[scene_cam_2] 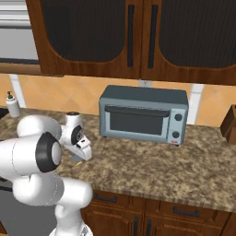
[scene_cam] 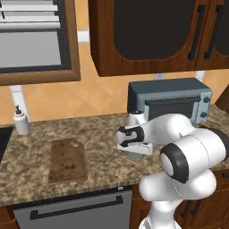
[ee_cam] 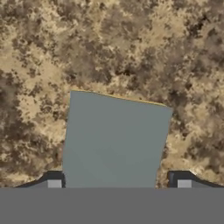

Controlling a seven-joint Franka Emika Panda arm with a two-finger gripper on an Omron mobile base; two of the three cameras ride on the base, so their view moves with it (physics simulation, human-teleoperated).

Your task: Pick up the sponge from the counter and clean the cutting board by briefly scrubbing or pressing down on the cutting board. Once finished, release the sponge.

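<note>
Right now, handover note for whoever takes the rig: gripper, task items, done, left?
Gripper: open, low over the sponge, one fingertip on each side; not closed yet.
Sponge: flat on the counter, grey-blue side up, in front of the toaster oven.
Cutting board: on the counter, left of the arm, nothing on it.
Done: approach and alignment.
Left: close, lift, carry left, scrub or press on the board, release.

Speckled granite counter (scene_cam: 103,134) bearing cutting board (scene_cam: 67,159), sponge (ee_cam: 114,140), toaster oven (scene_cam_2: 144,115), soap bottle (scene_cam: 20,120).
</note>
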